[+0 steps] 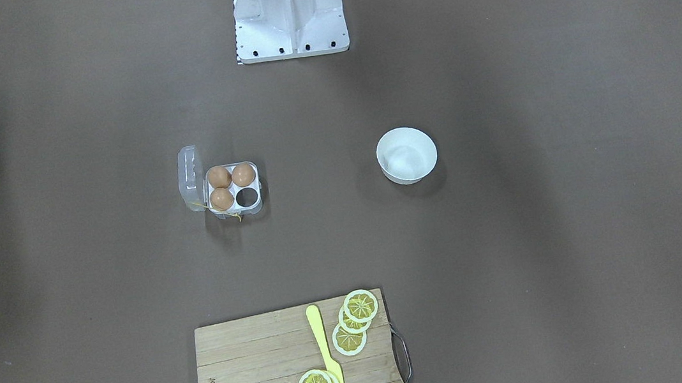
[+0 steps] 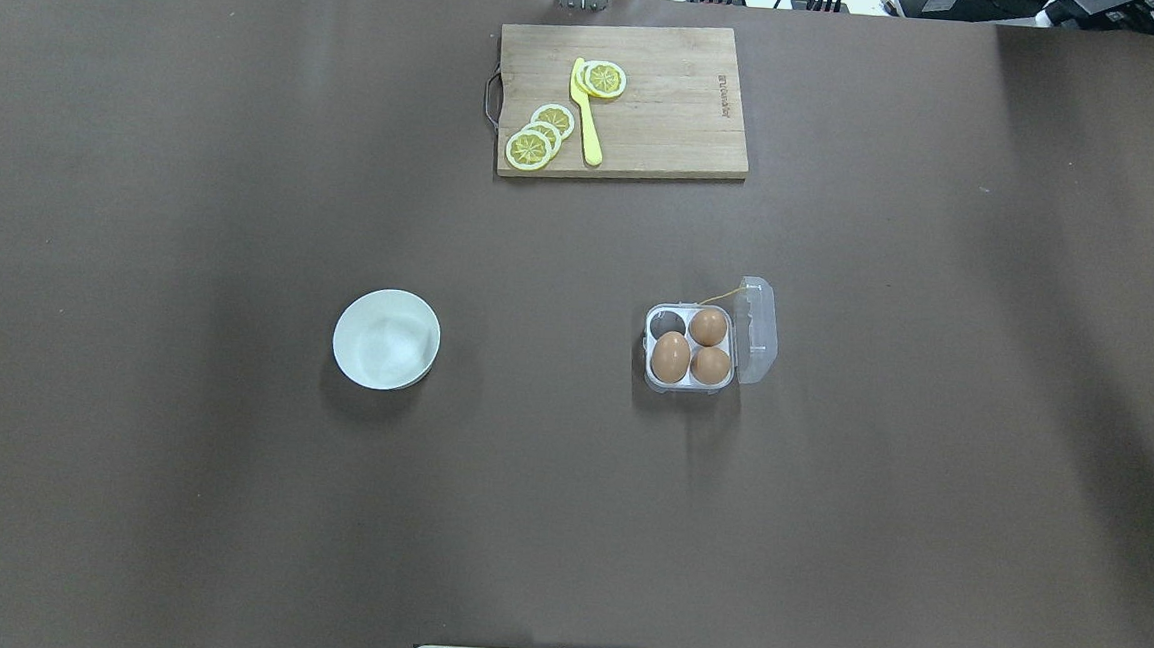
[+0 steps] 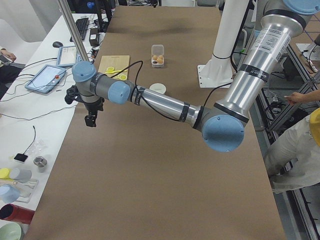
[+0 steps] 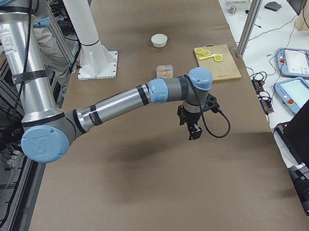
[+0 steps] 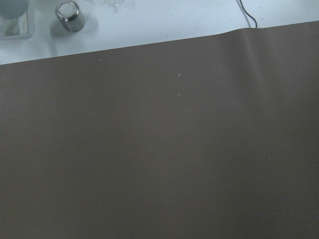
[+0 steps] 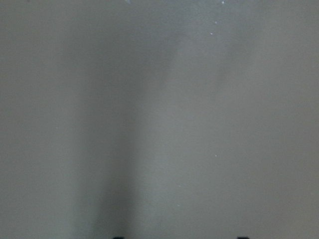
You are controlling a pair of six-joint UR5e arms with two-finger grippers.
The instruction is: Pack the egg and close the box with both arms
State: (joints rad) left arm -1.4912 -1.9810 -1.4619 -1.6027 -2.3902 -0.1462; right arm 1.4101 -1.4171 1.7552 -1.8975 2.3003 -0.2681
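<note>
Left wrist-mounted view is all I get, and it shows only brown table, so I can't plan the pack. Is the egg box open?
Observer: Yes, the box is open; its lid stands off to one side.
Operator: Any cells free?
Observer: One cell is empty; three brown eggs fill the others.
Operator: How near is my gripper?
Observer: The left gripper hangs over the table, far from the box.
</note>
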